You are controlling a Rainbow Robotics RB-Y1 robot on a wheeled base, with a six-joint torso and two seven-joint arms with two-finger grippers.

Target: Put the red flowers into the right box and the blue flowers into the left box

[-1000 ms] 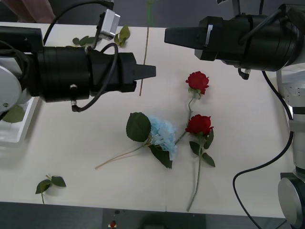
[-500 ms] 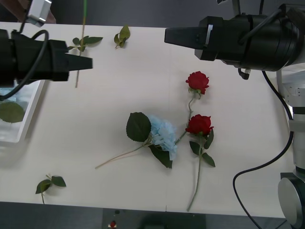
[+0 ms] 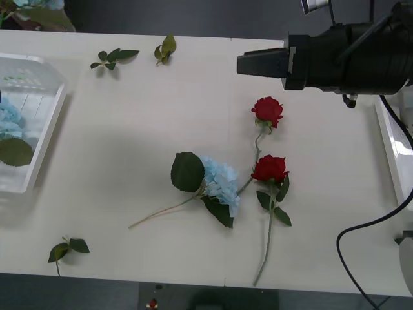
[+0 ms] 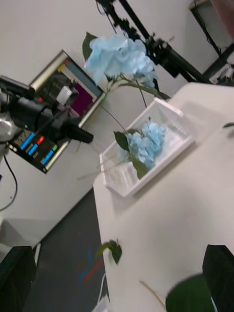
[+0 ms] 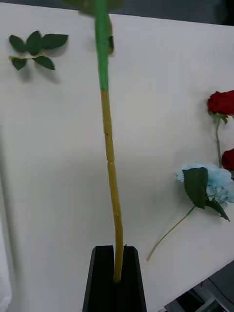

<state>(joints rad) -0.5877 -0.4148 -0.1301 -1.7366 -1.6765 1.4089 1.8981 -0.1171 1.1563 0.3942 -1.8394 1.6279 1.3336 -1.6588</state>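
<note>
Open table (image 3: 122,123) lies between the left box (image 3: 45,139) and the central flowers (image 3: 222,184).

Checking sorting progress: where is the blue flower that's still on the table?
In the front view, the blue flower lies flat near the table's middle, just left of the lower red rose.

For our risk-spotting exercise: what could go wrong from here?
1. The left gripper pinches only the end of the stem; the held blue flower could swing and miss the left box.
2. The blue flower on the table lies against a red rose stem, so lifting one may drag the other.
The right gripper waits above the table.
</note>
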